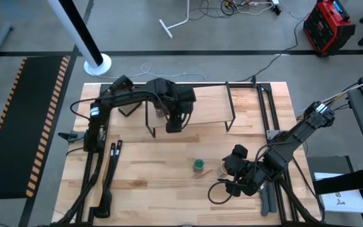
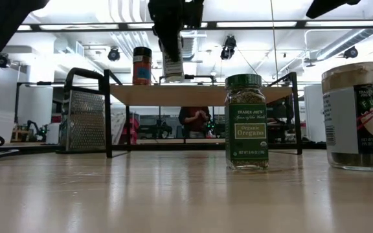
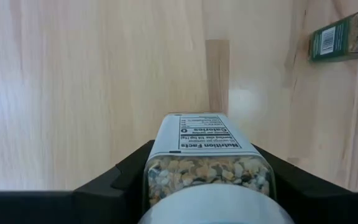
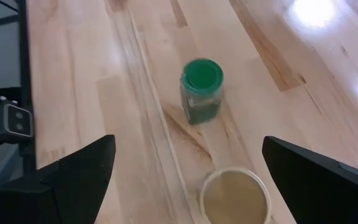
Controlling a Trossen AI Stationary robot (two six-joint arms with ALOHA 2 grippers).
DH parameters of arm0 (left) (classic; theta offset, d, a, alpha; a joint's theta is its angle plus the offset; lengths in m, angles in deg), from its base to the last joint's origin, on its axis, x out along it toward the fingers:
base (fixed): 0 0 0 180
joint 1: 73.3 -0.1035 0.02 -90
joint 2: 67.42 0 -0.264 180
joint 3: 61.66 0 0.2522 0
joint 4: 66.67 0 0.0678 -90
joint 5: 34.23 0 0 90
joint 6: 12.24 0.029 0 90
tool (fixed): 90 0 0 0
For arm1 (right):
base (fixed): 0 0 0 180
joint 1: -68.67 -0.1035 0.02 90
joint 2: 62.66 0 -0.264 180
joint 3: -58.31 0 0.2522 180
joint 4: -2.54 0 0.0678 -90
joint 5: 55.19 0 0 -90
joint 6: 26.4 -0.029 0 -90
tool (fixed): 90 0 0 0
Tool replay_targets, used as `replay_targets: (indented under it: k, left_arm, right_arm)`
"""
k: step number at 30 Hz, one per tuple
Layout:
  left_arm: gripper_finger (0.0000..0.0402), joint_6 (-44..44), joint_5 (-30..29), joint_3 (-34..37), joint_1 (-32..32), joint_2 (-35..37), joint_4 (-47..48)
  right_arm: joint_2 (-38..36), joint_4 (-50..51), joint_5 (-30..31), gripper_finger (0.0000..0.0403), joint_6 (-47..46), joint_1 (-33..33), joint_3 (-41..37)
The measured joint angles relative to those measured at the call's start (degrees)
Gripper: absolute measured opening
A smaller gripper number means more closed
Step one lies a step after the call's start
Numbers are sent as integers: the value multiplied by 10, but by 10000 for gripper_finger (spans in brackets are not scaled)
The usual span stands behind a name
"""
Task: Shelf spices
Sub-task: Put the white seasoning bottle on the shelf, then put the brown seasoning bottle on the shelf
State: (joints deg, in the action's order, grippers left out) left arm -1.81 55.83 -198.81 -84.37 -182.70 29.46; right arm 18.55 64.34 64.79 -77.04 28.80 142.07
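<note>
My left gripper (image 1: 174, 120) is over the shelf (image 1: 208, 104), shut on the white-lidded spice jar (image 3: 205, 146). In the low view this jar (image 2: 172, 66) hangs just over the shelf's wooden top board (image 2: 199, 94); whether its base touches the board I cannot tell. The dark-lidded jar (image 2: 142, 65) stands on the board to its left. The green-lidded jar (image 1: 198, 166) and the wider tan jar (image 1: 222, 170) stand upright on the table. My right gripper (image 4: 189, 148) is open, hovering beside and above those two jars, touching nothing. My left gripper pinches the white-lidded jar between its two fingers (image 3: 126, 174), on the glass body just under the lid (image 3: 211, 175). The fingers come from above, pointing down. The jar is upright, its label end (image 3: 202, 132) pointing down at the shelf board.
A boxy metal grater (image 2: 85, 122) stands on the table beside the shelf's left end. The shelf's black frame legs (image 2: 108, 116) rise beside it. A person (image 2: 196, 122) shows in the room behind the shelf. Bare table lies in front of the shelf (image 1: 162, 164).
</note>
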Motion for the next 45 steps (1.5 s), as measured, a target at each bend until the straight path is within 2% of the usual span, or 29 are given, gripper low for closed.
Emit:
replay_targets:
  k: [6,14,29,45]
  left_arm:
    - [194,15,25,8,-33,0,0]
    - [195,24,26,11,-68,0,-13]
    - [200,40,20,21,-83,-2,-36]
    - [269,59,19,14,-82,-2,-44]
  right_arm:
    - [0,-11,0,385,17,0,0]
    - [0,-10,1,385,34,0,0]
    - [0,-15,1,385,37,0,-3]
    - [0,-21,1,385,37,0,-7]
